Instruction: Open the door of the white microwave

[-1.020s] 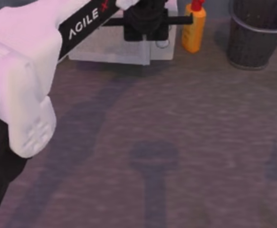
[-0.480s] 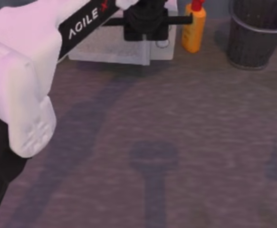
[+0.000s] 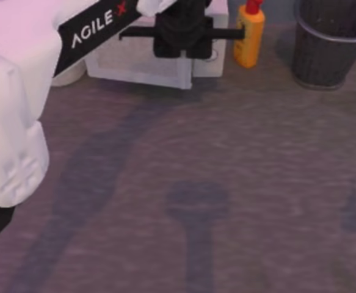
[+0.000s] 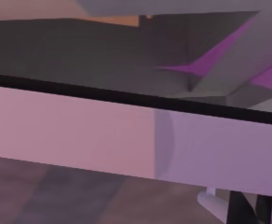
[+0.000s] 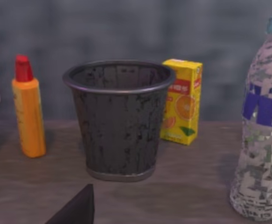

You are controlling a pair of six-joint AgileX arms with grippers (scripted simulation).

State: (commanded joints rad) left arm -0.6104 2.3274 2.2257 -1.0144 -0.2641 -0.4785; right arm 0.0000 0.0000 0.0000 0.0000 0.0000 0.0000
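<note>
One arm does all the work here: my left end effector (image 3: 182,30) sits at the front of the white microwave (image 3: 159,58) at the far side of the counter (image 3: 239,183), and it has swung toward the counter's left since a moment ago. The door (image 3: 142,61) has come with it, its free edge now angled out from the two-knob panel. I judge the door has started to open. Whether the left end effector is clenched I cannot tell. My right arm stays parked, facing the dark bin (image 5: 119,119).
</note>
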